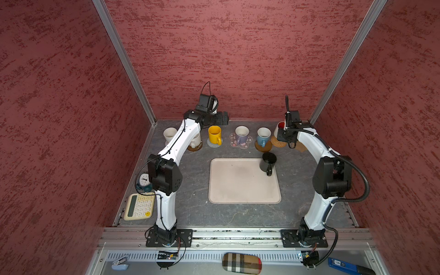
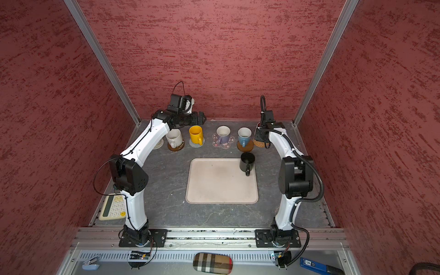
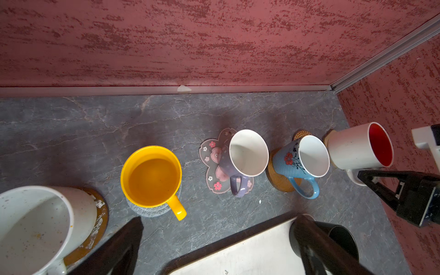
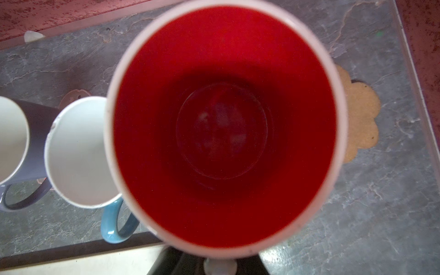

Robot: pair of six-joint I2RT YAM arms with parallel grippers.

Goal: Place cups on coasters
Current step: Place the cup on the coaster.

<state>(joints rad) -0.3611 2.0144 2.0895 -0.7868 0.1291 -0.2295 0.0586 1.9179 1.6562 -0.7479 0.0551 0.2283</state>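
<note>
**Red-lined cup (image 4: 226, 123) clamped by right gripper (image 4: 220, 265); black cup (image 1: 268, 163) on tray (image 1: 238, 190)**

1. Right gripper: jaws closed narrow on the handle of the red-lined cup, at the right end of the back row. The cup is held close to the rattan round (image 1: 279, 143) and the lobed cork coaster (image 4: 362, 114). Whether its base touches either cannot be told.
2. Left gripper (image 3: 221, 219): jaws spread wide, holding nothing, raised above the table (image 1: 195, 214) near the yellow cup (image 3: 151, 177).
3. Back row, from the robot's left:
   - outer white cup (image 1: 169, 134) on the beige woven coaster (image 2: 159, 144), which is largely hidden;
   - inner white cup (image 3: 35, 226) on a brown disc (image 3: 100, 219);
   - yellow cup on the grey woven coaster (image 3: 147, 212);
   - lavender cup (image 3: 247, 152) on the pink flower coaster (image 3: 210, 152);
   - light blue cup (image 3: 285, 162) on the second brown disc (image 3: 281, 183).
4. Black cup: upright in the far right corner of the tray, handle toward the robot, well apart from both grippers.
</note>
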